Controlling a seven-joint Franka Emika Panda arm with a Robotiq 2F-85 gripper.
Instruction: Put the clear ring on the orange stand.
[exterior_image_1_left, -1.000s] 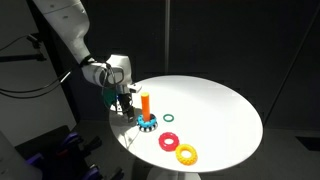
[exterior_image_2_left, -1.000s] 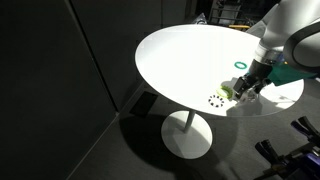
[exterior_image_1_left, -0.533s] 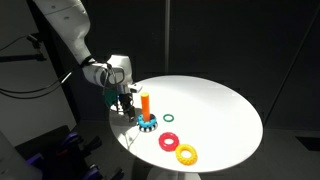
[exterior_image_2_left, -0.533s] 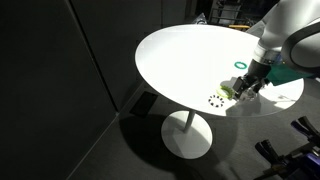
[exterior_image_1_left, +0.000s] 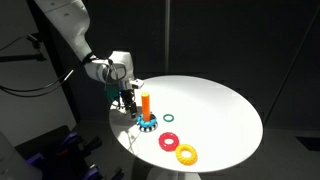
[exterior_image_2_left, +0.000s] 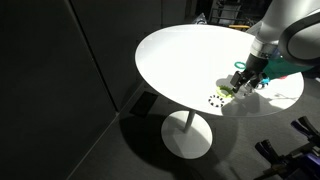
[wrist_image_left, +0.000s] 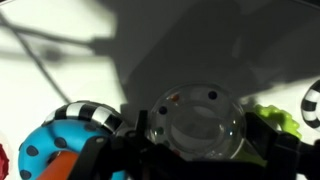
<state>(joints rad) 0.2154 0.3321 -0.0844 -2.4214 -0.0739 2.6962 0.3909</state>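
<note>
The clear ring (wrist_image_left: 195, 122) is a see-through ring with dark specks, and in the wrist view it sits between my gripper's (wrist_image_left: 195, 135) dark fingers. The gripper (exterior_image_1_left: 128, 99) is shut on it, a little above the white table and just beside the orange stand (exterior_image_1_left: 146, 103). The stand is an upright orange peg with a blue, dark-spotted ring round it. The blue ring (wrist_image_left: 45, 150) shows at the lower left of the wrist view. In an exterior view the gripper (exterior_image_2_left: 241, 85) hangs near the table's edge; the ring is too small to make out there.
The round white table (exterior_image_1_left: 215, 105) carries a thin green ring (exterior_image_1_left: 169, 118), a red ring (exterior_image_1_left: 169, 141) and a yellow ring (exterior_image_1_left: 186, 154). A black-and-white speckled ring (exterior_image_2_left: 215, 99) and a lime green piece (exterior_image_2_left: 229, 92) lie under the gripper near the table's edge.
The gripper has risen a little from the table beside the stand. The rings on the table have not moved.
</note>
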